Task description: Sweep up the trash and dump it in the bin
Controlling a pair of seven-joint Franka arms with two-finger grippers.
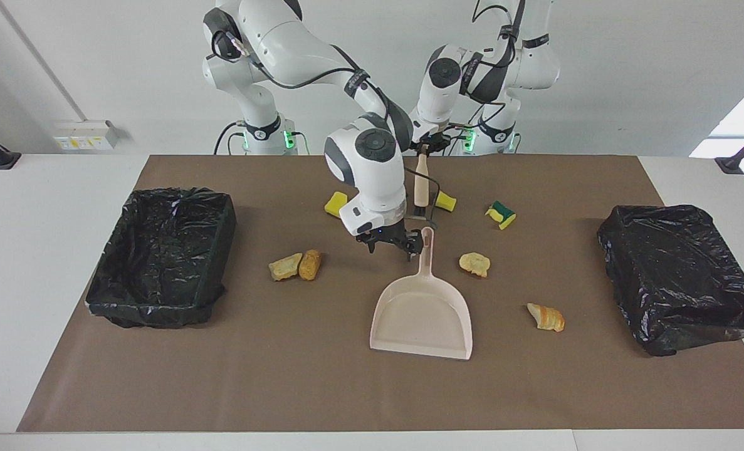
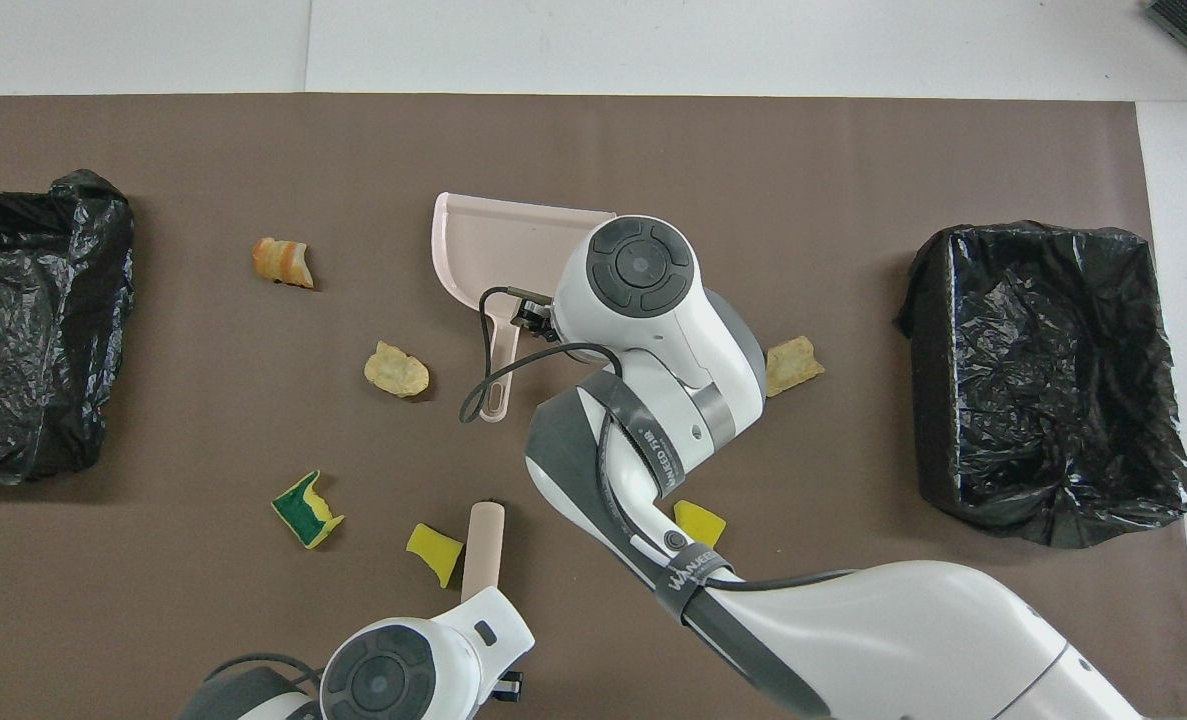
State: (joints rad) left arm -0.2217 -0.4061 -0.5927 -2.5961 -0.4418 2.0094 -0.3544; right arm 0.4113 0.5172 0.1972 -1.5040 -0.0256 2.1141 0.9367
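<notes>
table (image 1: 46,263) | covered by brown mat (image 1: 321,388) | dustpan (image 1: 423,316), scraps (image 1: 295,265), two lined bins (image 1: 162,254) laid on it

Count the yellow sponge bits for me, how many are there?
3. One plain yellow piece lies toward the right arm's end, another beside the brush, and the green-backed one toward the left arm's end. None seems hidden.

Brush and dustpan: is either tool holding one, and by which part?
Left tool grips the brush by its handle's upper end. Right tool is open beside the dustpan handle, holding nothing.
</notes>
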